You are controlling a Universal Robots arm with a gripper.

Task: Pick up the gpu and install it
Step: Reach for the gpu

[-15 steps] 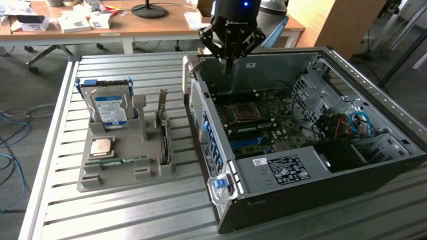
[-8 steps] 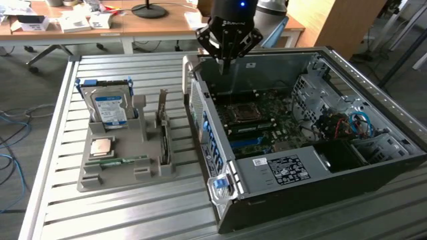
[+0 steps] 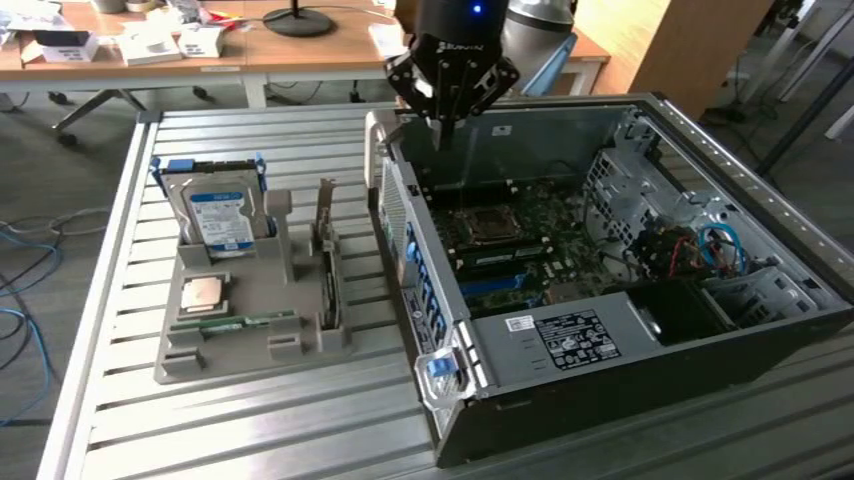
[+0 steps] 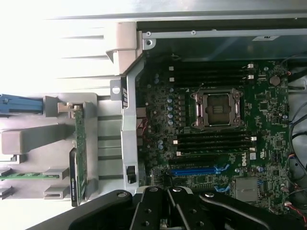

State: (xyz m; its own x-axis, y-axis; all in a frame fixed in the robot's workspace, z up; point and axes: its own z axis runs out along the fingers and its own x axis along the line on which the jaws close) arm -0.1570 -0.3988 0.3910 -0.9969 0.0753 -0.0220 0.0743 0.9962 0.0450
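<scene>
The gpu sits unpicked in the rack at the exterior view's left; the gripper, shut and empty, hovers over the case's far edge.

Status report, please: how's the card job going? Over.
Gripper jaws shut, empty, above open computer case. Gpu upright in gray holder, untouched. Nothing blocking it.
</scene>
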